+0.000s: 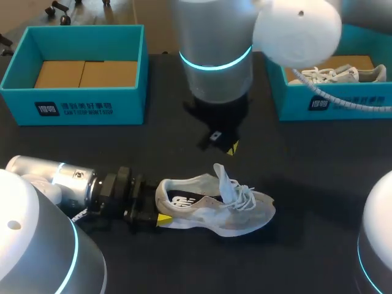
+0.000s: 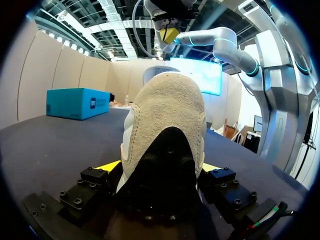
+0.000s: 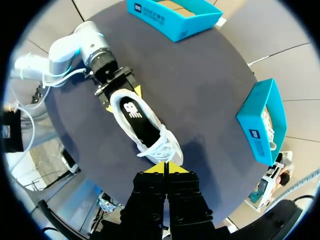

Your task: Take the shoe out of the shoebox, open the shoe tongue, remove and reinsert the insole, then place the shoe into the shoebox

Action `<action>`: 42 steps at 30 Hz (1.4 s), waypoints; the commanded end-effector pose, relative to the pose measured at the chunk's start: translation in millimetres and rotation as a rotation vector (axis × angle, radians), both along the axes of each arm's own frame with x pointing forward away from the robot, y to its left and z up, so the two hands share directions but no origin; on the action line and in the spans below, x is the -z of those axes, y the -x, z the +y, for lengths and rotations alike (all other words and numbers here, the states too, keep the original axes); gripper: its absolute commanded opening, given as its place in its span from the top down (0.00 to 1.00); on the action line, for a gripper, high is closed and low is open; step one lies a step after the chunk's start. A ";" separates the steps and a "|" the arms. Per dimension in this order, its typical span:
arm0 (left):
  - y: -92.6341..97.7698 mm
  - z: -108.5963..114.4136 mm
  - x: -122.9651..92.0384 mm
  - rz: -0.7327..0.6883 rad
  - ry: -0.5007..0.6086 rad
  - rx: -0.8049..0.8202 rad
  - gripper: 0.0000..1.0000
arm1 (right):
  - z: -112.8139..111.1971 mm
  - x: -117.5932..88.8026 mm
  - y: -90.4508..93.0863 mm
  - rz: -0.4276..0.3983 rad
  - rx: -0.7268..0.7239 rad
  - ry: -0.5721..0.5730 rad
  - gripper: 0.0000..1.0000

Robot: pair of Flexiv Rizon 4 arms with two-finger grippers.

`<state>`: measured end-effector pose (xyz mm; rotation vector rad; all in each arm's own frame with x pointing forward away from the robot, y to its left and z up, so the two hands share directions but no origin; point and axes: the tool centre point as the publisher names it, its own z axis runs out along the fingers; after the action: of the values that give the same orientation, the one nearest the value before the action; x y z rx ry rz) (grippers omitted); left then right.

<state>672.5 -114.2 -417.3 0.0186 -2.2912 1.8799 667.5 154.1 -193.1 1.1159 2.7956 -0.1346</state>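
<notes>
**Shoe** [image 1: 214, 208]: sitting on its sole near the desk's [image 1: 318, 177] front edge, about midway along it, toe pointing toward the right edge. It is lying outside both boxes.

**Tongue** [image 1: 223, 180]: standing up clear of the laces [image 1: 245, 197], leaving the mouth open.

**Insole** [image 3: 134, 116]: lying dark and flat inside the shoe, seemingly fully seated.

**Left jaws:** grasping the shoe's heel from both sides, low against the desk. The left arm [image 1: 67, 177] is coming in from the front left corner.

**Right jaws:** clenched on nothing, hanging well above the desk's middle and looking down over the shoe's toe end. The right arm [image 1: 214, 49] is hanging from above.

**Step in hand (judged):** pulling the insole out, since the tongue is already standing open.
- The left jaws are doing the anchoring, so the heel grip wants holding firm or the whole shoe will be lifting with the insole.
- The right jaws need releasing before descending.
- They should be entering the mouth behind the tongue and steering clear of the laces.
- They should be pinching only the insole's edge, not the shoe wall.
- The insole is probably thin and bendy, so a slow peel upward should be suiting it best.

**Left box** [image 1: 79, 104]: sitting at the far left corner, showing only cardboard inside.

**Right box** [image 1: 294, 104]: sitting at the far right corner, holding a second shoe [image 1: 334, 75].
</notes>
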 end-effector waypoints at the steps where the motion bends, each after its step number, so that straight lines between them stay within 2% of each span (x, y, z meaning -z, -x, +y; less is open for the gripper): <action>1: 1.6 0.7 -0.1 -0.001 0.001 -0.003 1.00 | -9.3 2.5 -0.4 0.008 -0.001 -0.035 1.00; 4: 1.6 0.7 -0.1 -0.001 0.001 -0.003 1.00 | -9.3 2.5 -0.4 0.008 -0.001 -0.035 1.00; 10: 1.6 0.7 -0.1 -0.001 0.001 -0.003 1.00 | 37.6 29.9 -8.9 -0.057 -0.310 0.027 1.00; 15: 1.6 0.7 -0.1 -0.001 0.001 -0.003 1.00 | 55.1 46.4 -9.0 -0.028 -0.444 -0.039 1.00; 16: 1.6 0.7 -0.1 -0.001 0.001 -0.003 1.00 | 58.9 50.5 -7.8 -0.021 -0.460 -0.019 1.00; 28: 1.6 0.7 -0.1 -0.001 0.001 -0.003 1.00 | 58.9 50.5 -7.8 -0.021 -0.460 -0.019 1.00; 31: 1.6 0.7 -0.1 -0.001 0.001 -0.003 1.00 | 73.8 70.9 -7.5 0.002 -0.530 -0.012 1.00; 35: 1.6 0.7 -0.1 -0.001 0.001 -0.003 1.00 | 76.1 90.3 -9.9 0.044 -0.549 -0.018 1.00; 40: 1.6 0.7 -0.1 -0.001 0.001 -0.003 1.00 | 76.1 92.1 -9.6 0.056 -0.540 -0.003 1.00; 41: 1.6 0.7 -0.1 -0.001 0.001 -0.003 1.00 | 76.1 92.1 -9.6 0.056 -0.540 -0.003 0.90; 42: 1.6 0.7 -0.1 -0.001 0.001 -0.003 1.00 | 76.1 92.1 -9.6 0.056 -0.540 -0.003 0.68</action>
<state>672.3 -113.7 -417.2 0.0186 -2.2911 1.8802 677.2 226.3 -284.5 0.3276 3.0282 -0.0929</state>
